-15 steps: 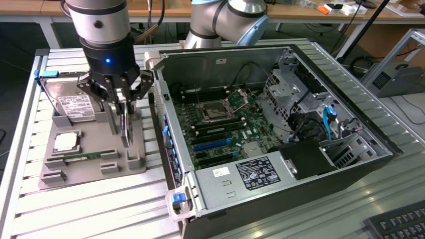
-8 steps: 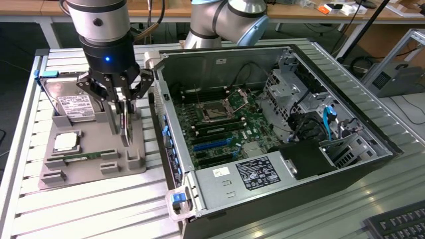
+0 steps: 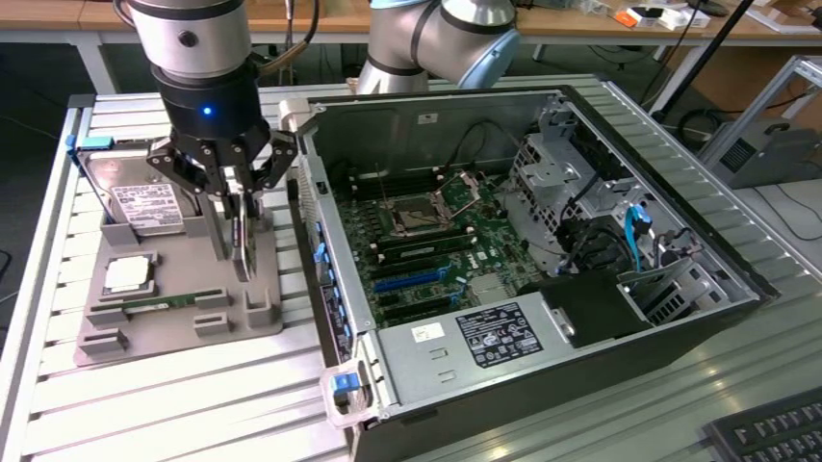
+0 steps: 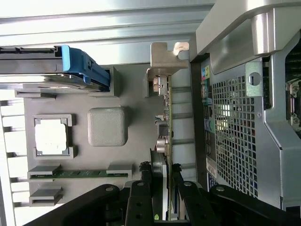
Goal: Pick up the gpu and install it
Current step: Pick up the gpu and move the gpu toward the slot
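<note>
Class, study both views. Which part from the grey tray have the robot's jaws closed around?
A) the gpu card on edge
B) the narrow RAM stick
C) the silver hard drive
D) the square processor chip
A: in the wrist view the jaws press on both faces of the gpu, which hangs on edge above the grey tray.

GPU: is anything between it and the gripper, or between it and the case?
Nothing between gripper and gpu: its fingers clasp the card, upright and clear of the grey holder. The open case's side wall stands between holder and motherboard.
</note>
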